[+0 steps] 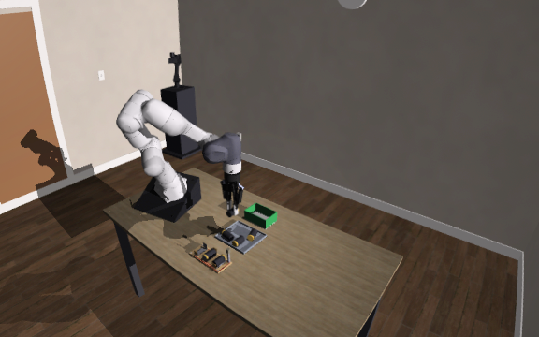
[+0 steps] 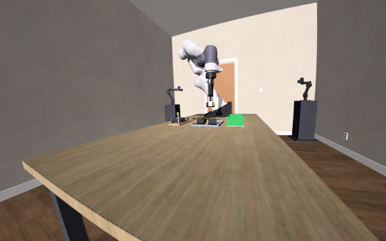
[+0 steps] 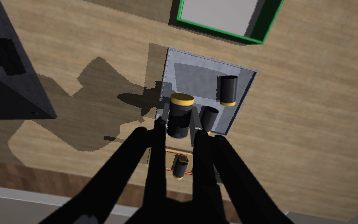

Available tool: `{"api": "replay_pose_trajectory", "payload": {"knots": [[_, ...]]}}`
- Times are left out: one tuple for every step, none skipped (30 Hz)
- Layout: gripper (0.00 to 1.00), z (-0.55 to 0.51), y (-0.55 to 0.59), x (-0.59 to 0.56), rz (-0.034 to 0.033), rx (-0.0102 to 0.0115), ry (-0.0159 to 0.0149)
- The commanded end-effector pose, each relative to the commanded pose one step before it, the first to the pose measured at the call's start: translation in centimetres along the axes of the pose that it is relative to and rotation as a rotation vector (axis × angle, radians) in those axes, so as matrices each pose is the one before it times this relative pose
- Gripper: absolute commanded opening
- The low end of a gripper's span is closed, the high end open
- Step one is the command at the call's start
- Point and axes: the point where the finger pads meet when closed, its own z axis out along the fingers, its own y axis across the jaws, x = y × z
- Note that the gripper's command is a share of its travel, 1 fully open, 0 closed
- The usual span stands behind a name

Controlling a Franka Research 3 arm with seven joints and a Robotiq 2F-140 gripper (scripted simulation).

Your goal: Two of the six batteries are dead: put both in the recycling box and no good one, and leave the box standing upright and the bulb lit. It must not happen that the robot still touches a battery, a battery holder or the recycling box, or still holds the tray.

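The gripper (image 1: 233, 212) (image 2: 210, 104) (image 3: 179, 112), partly closed, pinches the black-and-gold cylindrical battery (image 3: 179, 116) (image 2: 210, 104) mid-body; rigid, probably smooth, it could roll.

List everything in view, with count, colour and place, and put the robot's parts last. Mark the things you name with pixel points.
table (image 1: 326, 262) (image 2: 179, 167) (image 3: 300, 75): 1, brown, mid-room
tray batteries (image 1: 252, 234) (image 2: 212, 122) (image 3: 227, 90): 3, black and gold, in tray
holder batteries (image 1: 210, 254) (image 2: 178, 120) (image 3: 180, 166): 2, black and gold, on holder
held battery (image 1: 232, 212) (image 3: 179, 120): 1, black and gold, in tool
tray (image 1: 243, 227) (image 2: 206, 126) (image 3: 185, 72): 1, grey, between holder and box
battery holder (image 1: 205, 263) (image 2: 174, 124): 1, orange-brown, on table
recycling box (image 1: 254, 219) (image 2: 235, 120) (image 3: 220, 31): 1, green, on table
pedestals with small arms (image 1: 178, 112) (image 2: 305, 120): 2, dark, on floor
door (image 1: 21, 94) (image 2: 225, 80): 1, orange-brown, cream wall
switch (image 1: 101, 75) (image 2: 261, 90): 1, white, cream wall
outlet (image 2: 346, 136): 1, white, grey wall
arm (image 1: 164, 117) (image 2: 193, 48): 1, white and grey, over table
tool (image 1: 232, 210) (image 2: 210, 102) (image 3: 179, 112): 1, black, above tray
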Motion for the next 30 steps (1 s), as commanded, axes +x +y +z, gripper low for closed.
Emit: {"api": "replay_pose_trajectory", "payload": {"knots": [[0.16, -0.461, 0.8, 3.312, 0.09622, -0.00981, 0.0319], [0.16, 0.0, 0.027, 0.406, 0.0, 0.0, 0.0], [0.16, 0.0, 0.019, 0.292, 0.0, 0.0, 0.0], [0.16, 0.0, 0.012, 0.19, 0.0, 0.0, 0.0], [0.16, 0.0, 0.0, 0.0, 0.0, 0.0, 0.0], [0.16, 0.0, 0.0, 0.0, 0.0, 0.0, 0.0], [0.16, 0.0, 0.006, 0.104, 0.0, 0.0, 0.0], [0.16, 0.0, 0.002, 0.041, 0.0, 0.0, 0.0], [0.16, 0.0, 0.0, 0.006, 0.0, 0.0, 0.0], [0.16, 0.0, 0.0, 0.0, 0.0, 0.0, 0.0], [0.16, 0.0, 0.0, 0.0, 0.0, 0.0, 0.0], [0.16, 0.0, 0.0, 0.0, 0.0, 0.0, 0.0], [0.16, 0.0, 0.0, 0.0, 0.00024, 0.0, 0.0], [0.16, 0.0, 0.0, 0.0, 0.00145, 0.0, 0.0], [0.16, 0.0, 0.0, 0.0, 0.00324, 0.0, 0.0], [0.16, 0.0, 0.0, 0.0, 0.00506, 0.0, 0.0], [0.16, 0.0, 0.0, 0.0, 0.0065, 0.0, 0.0], [0.16, 0.0, 0.0, 0.0, 0.0073, 0.0, 0.0], [0.16, 0.0, 0.0, 0.0, 0.0073, 0.0, 0.0], [0.16, 0.0, 0.0, 0.0, 0.0065, 0.0, 0.0], [0.16, 0.0, 0.0, 0.0, 0.00506, 0.0, 0.0], [0.16, 0.0, 0.0, 0.0, 0.0, 0.0, 0.0], [0.16, 0.0, 0.0, 0.0, 0.0, 0.0, 0.0], [0.16, 0.0, 0.0, 0.0, 0.00324, 0.0, 0.0], [0.16, 0.0, 0.0, 0.0, 0.00145, 0.0, 0.0], [0.16, 0.0, 0.0, 0.0, 0.00024, 0.0, 0.0], [0.16, 0.0, 0.0, 0.0, 0.0, 0.0, 0.0], [0.16, 0.0, 0.0, 0.0, 0.0, 0.0, 0.0], [0.16, 0.0, 0.0, 0.0, 0.0, 0.0, 0.0], [0.16, 0.0, 0.0, 0.0, 0.0, 0.0, 0.0]]}}
